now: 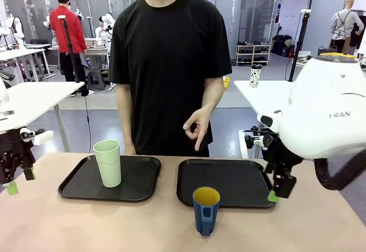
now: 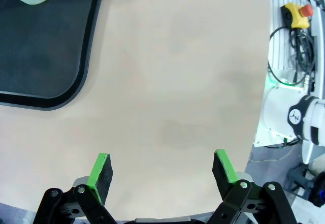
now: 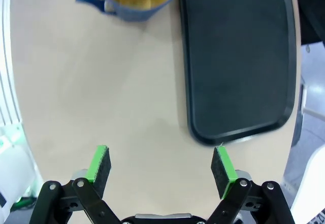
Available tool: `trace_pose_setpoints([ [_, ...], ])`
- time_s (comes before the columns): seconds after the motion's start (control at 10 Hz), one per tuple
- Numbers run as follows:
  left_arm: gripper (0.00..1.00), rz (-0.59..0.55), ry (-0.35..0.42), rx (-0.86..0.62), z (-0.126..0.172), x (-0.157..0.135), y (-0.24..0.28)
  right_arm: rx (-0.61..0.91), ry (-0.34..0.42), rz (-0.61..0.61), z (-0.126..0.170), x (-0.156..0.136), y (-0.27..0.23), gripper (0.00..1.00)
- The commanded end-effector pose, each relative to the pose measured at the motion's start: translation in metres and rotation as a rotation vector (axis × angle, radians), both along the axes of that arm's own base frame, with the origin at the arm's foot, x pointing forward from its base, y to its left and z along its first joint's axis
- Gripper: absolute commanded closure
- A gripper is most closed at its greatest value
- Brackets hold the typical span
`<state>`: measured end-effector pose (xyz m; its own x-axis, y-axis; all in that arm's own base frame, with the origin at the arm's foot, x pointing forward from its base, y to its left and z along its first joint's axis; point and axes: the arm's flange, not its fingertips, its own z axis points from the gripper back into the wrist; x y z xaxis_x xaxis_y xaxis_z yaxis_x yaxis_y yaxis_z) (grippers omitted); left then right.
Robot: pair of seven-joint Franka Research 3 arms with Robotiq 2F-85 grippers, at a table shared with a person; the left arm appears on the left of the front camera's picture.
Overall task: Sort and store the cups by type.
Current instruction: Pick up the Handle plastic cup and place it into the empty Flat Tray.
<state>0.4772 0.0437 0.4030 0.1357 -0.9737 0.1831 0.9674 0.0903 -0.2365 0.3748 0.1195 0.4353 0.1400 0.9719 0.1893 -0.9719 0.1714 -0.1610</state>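
Your left gripper (image 1: 20, 180) hangs at the far left edge of the table (image 1: 114, 226), its green-padded fingers spread wide and clasping nothing. Just to its right lies the left black tray (image 1: 140, 178), where the pale green tumbler (image 1: 108, 163) stands upright on the tray's left half. Behind the table, a person in a black shirt holds one hand (image 1: 197, 127) with a finger pointing down behind the left part of the right tray. The dark blue mug (image 1: 206, 209), yellow inside, stands upright on the bare tabletop just beside the near edge of the right black tray (image 1: 240, 180), its handle turned toward your side. At that tray's near right corner your right gripper (image 1: 279, 192) hovers, its jaws likewise spread wide and holding nothing.
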Motion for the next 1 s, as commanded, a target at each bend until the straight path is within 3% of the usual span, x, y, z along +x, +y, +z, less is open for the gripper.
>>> trace_pose_setpoints([
  [0.0,0.0,-0.007,-0.003,0.002,0.001,0.0,0.001,0.21,0.0,0.072,-0.055,-0.029,-0.021,0.0],
  [0.4,0.0,-0.007,-0.003,0.002,0.001,0.0,0.001,0.634,-0.016,0.268,-0.106,-0.043,-0.033,0.0],
  [0.9,0.0,-0.007,-0.003,0.002,0.001,0.0,0.001,0.88,-0.018,0.294,-0.161,-0.06,-0.036,0.0],
])
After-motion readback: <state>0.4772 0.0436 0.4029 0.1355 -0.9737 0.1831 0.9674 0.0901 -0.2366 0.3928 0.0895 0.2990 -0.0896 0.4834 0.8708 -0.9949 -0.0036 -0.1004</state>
